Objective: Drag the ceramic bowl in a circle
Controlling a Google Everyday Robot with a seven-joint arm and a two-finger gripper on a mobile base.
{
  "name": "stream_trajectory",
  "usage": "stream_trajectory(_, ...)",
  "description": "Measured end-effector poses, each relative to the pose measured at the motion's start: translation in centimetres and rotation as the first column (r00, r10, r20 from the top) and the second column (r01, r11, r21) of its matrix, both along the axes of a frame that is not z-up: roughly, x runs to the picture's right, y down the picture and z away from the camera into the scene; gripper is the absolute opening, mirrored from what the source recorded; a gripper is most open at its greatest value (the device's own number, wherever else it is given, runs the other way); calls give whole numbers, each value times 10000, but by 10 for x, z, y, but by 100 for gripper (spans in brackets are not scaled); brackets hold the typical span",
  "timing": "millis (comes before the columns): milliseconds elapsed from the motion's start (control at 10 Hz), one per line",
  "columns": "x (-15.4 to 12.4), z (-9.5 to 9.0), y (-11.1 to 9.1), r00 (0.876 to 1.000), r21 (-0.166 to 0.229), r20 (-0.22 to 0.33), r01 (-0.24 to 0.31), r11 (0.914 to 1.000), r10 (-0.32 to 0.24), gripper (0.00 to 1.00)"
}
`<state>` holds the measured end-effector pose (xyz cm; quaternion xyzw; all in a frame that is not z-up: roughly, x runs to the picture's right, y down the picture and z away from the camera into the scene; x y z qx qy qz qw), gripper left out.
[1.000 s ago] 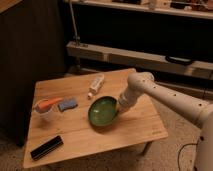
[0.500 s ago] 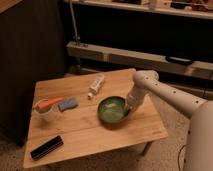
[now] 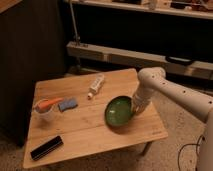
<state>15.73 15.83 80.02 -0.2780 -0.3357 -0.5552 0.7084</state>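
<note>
Now the pincer (image 3: 136, 106) is clenching the rim of the ceramic bowl (image 3: 118, 112), which is lying beside it toward the middle of the table (image 3: 80, 135). Behind the pincer the table edge is waiting near: a wide circle is risking a fall.

Robot test lab
A white robot arm (image 3: 172, 90) is reaching over a small wooden table (image 3: 85, 137), its gripper (image 3: 136, 106) sitting at the ceramic bowl (image 3: 118, 111)'s rim; metal shelving (image 3: 125, 53) is running along the back.
</note>
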Motion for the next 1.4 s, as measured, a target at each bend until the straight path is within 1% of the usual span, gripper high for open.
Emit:
stream_trajectory(200,-23,-13,53,9987,-680,446,295,9972,-265,0)
stream_trajectory(400,-47,-30,91,9929,-1049,1077,617,9926,-503,0)
stream_trajectory(500,-58,-38,97,9902,-1073,1267,728,9916,-590,0)
stream_trajectory(600,-69,-43,98,9878,-1004,1411,809,9917,-663,0)
stream_trajectory(700,-86,-47,93,9843,-869,1586,927,9919,-781,0)
stream_trajectory(800,-100,-45,85,9812,-726,1724,1002,9923,-865,0)
stream_trajectory(900,-113,-39,72,9786,-573,1829,1064,9927,-944,0)
stream_trajectory(1000,-119,-28,60,9779,-558,1836,1119,9921,-1000,0)
stream_trajectory(1100,-120,-15,49,9783,-579,1832,1087,9924,-964,0)
stream_trajectory(1200,-116,4,39,9807,-668,1763,977,9930,-847,0)
stream_trajectory(1400,-97,45,4,9882,-675,1489,471,9966,-367,0)
